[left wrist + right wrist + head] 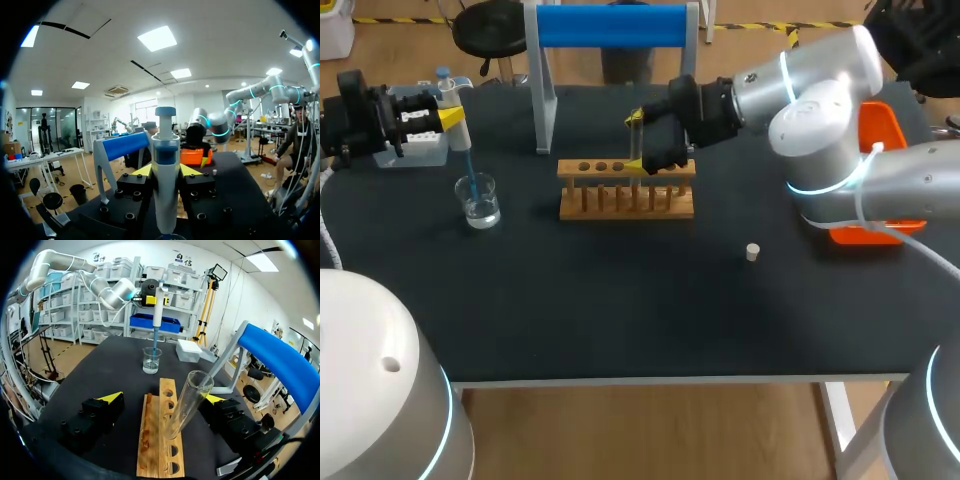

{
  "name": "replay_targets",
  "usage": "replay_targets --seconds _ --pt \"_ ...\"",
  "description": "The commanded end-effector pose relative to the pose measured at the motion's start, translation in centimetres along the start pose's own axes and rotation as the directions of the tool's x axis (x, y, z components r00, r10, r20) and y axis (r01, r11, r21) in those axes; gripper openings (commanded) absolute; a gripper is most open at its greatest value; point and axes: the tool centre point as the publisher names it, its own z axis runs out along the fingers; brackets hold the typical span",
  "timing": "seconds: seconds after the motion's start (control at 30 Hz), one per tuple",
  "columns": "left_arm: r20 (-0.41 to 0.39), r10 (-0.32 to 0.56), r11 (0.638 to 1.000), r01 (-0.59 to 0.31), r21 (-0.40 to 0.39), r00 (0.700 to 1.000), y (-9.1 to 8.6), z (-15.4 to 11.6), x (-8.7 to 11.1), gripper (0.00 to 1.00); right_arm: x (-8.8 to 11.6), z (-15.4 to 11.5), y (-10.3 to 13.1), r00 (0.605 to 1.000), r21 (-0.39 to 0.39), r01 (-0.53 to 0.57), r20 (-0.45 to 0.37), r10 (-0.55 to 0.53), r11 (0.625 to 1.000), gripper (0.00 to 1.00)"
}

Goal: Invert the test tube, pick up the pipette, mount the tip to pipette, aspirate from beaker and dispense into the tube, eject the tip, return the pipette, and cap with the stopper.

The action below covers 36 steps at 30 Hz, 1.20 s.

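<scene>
My left gripper (453, 118) is shut on the white pipette (165, 185), upright at the table's far left. The pipette's blue tip (470, 176) dips into the glass beaker (478, 201) of clear liquid. My right gripper (164, 399) stands open over the wooden tube rack (627, 188). The clear test tube (192, 399) stands mouth-up in a rack hole between the fingers, leaning toward one yellow fingertip (216, 399). The small pale stopper (752, 252) lies on the black table to the right of the rack.
A blue-topped white stand (610, 26) rises behind the rack. A white tip box (189, 350) sits behind the beaker at the far left. An orange bin (878, 133) is at the right edge, partly hidden by my right arm.
</scene>
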Motion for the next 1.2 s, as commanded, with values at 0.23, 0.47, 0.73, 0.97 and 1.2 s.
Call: replay_targets --seconds 0.23,0.47,0.73,0.97,1.2 --pt "0.002 -0.001 1.0 0.001 -0.002 1.0 -0.1 0.0 0.1 0.0 -0.9 0.4 -0.2 1.0 0.007 0.005 -0.013 -0.005 1.0 1.0" --pt "0.002 -0.001 1.0 0.001 -0.002 1.0 -0.1 0.0 0.1 0.0 -1.7 0.5 -0.2 1.0 0.006 0.009 -0.011 -0.009 1.0 1.0" --pt "0.002 -0.001 1.0 0.001 -0.002 1.0 -0.1 0.0 0.1 0.0 -2.2 0.9 -0.1 1.0 0.005 0.011 -0.019 -0.011 1.0 1.0" --pt "0.002 -0.001 1.0 0.001 -0.002 1.0 -0.1 0.0 0.1 0.0 -2.4 1.2 -0.4 1.0 0.006 0.005 -0.021 -0.005 1.0 1.0" --pt "0.002 -0.001 1.0 0.001 -0.002 1.0 -0.1 0.0 0.1 0.0 -2.6 1.1 -0.5 1.0 0.008 0.005 -0.017 -0.005 1.0 1.0"
